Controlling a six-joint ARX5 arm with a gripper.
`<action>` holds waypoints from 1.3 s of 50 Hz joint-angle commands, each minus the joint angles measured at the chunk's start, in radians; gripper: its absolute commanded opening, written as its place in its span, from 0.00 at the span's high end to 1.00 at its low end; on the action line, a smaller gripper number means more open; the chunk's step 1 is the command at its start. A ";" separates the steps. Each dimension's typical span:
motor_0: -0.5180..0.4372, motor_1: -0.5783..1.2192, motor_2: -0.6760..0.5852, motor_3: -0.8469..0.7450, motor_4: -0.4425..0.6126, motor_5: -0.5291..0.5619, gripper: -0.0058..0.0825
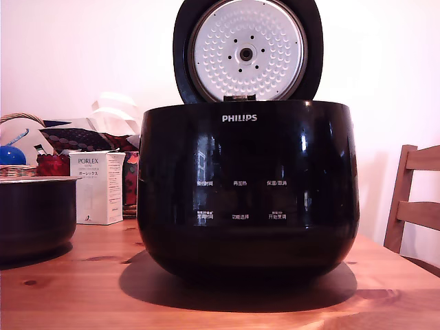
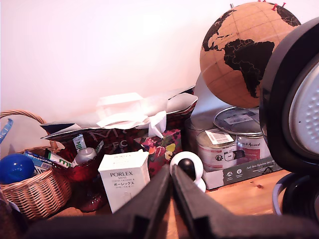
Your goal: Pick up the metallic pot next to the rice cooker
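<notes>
Metal pot (image 1: 36, 214) sits at exterior view's far left, well apart from rice cooker (image 1: 247, 189). Gripper (image 2: 172, 175) closed, empty, aimed at clutter; risk: descending shut, clipping the open lid (image 2: 291, 94).

We see a wooden counter (image 1: 82, 289) carrying a crowd of odds and ends along the pale wall. A white Porlex box (image 1: 97, 187) stands upright, and beside it sits a wicker basket (image 2: 35, 195) holding a blue ball (image 2: 15, 168) and some small packets. Behind the box lies a dark patterned bag (image 2: 124, 133) stuffed with white paper. Just beside the box in the wrist view sits a small white round camera (image 2: 187, 168) with a black face. Further along, tins (image 2: 219, 147) rest on a dark carton below a cork globe (image 2: 239, 52). At the exterior view's right stands a wooden chair (image 1: 412, 206).
</notes>
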 commanded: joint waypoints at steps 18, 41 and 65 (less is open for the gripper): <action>0.010 -0.003 -0.025 0.008 0.005 0.017 0.96; 0.045 0.002 0.181 -0.401 0.174 0.508 0.96; 0.048 0.255 0.605 -1.217 0.210 0.603 0.96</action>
